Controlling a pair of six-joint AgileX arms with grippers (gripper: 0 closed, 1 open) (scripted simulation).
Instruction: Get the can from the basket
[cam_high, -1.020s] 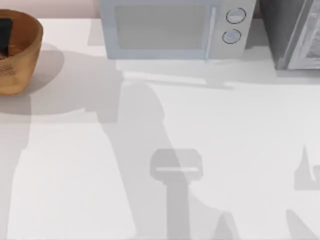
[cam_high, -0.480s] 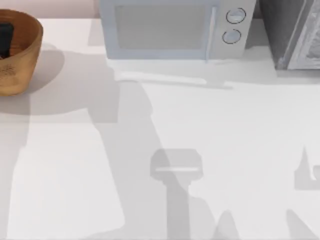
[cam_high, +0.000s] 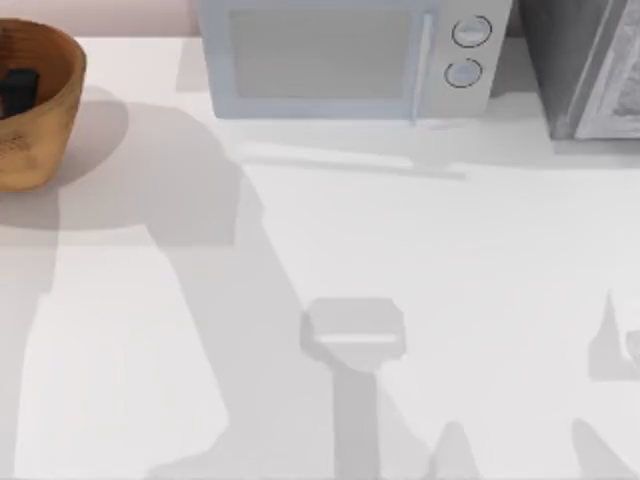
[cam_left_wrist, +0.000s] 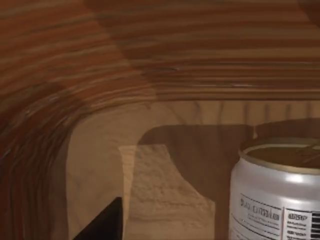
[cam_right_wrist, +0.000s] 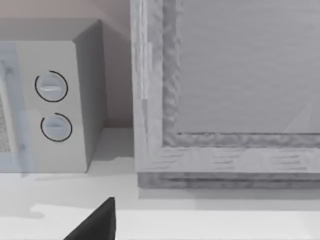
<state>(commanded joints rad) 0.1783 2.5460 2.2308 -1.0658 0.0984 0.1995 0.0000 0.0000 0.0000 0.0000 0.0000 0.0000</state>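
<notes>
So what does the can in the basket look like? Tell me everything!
The can is a small shiny silver cylinder with a dull gold rim and top, and tiny dark print and a barcode-like patch on its side. It stands upright on the floor of the brown wooden basket, close to the ribbed wall. Its lower part is cut off from view. Nothing is seen gripping it.

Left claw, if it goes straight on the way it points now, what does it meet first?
Probably the basket floor or inner wall; the can stands off to one side of that line, though depth is unclear.
</notes>
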